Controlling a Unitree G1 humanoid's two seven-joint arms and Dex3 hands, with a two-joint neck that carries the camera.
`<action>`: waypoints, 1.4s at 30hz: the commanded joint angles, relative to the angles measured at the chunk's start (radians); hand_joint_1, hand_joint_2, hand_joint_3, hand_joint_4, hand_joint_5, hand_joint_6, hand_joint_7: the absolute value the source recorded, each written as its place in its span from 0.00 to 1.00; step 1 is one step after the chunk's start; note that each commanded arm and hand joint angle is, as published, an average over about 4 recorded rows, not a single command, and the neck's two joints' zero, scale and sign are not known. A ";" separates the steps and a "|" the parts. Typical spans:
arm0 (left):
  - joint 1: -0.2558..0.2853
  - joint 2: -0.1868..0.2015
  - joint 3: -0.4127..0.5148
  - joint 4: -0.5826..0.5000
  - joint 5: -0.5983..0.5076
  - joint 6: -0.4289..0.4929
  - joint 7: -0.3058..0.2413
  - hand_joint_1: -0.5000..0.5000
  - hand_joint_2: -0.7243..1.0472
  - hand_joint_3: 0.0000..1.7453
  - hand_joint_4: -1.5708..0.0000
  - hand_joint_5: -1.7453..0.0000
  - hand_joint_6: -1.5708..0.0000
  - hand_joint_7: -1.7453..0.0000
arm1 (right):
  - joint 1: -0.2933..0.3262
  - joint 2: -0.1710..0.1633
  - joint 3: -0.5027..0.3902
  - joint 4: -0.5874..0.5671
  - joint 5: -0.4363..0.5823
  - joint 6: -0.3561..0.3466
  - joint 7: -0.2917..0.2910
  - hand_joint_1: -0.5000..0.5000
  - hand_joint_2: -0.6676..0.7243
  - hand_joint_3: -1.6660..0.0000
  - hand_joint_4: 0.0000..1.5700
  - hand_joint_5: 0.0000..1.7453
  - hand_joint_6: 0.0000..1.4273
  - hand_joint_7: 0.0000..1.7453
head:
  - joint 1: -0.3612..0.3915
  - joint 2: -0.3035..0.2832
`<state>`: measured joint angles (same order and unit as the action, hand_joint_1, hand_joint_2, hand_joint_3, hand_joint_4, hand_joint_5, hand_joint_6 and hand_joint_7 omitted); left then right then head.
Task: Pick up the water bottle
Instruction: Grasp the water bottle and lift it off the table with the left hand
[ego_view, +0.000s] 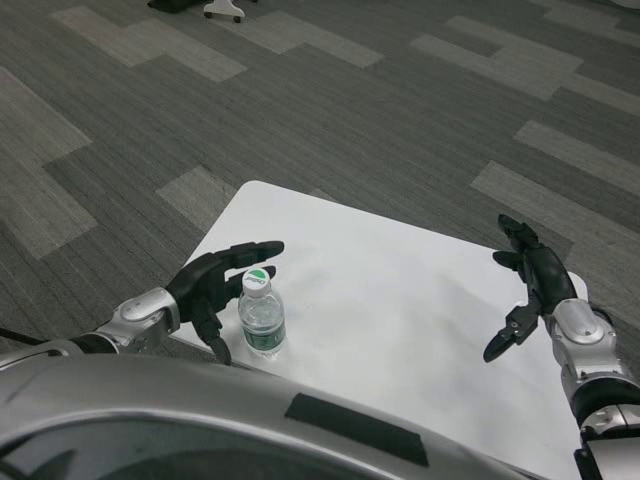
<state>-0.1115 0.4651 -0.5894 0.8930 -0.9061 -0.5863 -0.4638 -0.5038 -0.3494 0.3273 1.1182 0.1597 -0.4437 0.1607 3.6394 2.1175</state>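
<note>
A small clear water bottle with a green-and-white cap and a green label stands upright near the front left edge of the white table. My left hand is just to its left, fingers spread and curved toward the bottle, one finger reaching past the cap; I see no grip on it. My right hand hovers over the table's right side, fingers apart, holding nothing.
Grey patterned carpet surrounds the table. The wheeled base of a chair shows at the top edge, far from the table.
</note>
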 joint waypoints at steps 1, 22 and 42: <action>-0.042 -0.016 -0.013 0.001 0.008 -0.008 0.013 1.00 0.20 0.04 0.88 0.94 0.66 1.00 | -0.018 0.004 -0.005 -0.006 0.006 0.013 -0.001 0.21 0.91 0.90 0.00 0.44 0.00 0.04 | -0.006 -0.001; -0.102 -0.010 -0.137 0.004 0.007 -0.007 0.006 1.00 0.20 0.04 0.90 0.99 0.71 1.00 | 0.008 -0.005 -0.030 -0.052 0.006 0.013 0.003 0.21 0.91 0.90 0.00 0.44 0.00 0.04 | -0.042 -0.005; -0.084 0.010 -0.183 0.012 0.016 0.010 -0.001 1.00 0.25 0.04 0.93 0.94 0.77 1.00 | 0.007 -0.005 -0.030 -0.046 0.006 0.013 0.005 0.21 0.91 0.90 0.00 0.44 0.00 0.04 | -0.035 -0.006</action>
<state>-0.1896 0.4605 -0.7589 0.8972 -0.8975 -0.5851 -0.4611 -0.4992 -0.3460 0.3044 1.0738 0.1598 -0.4367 0.1636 3.6040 2.1112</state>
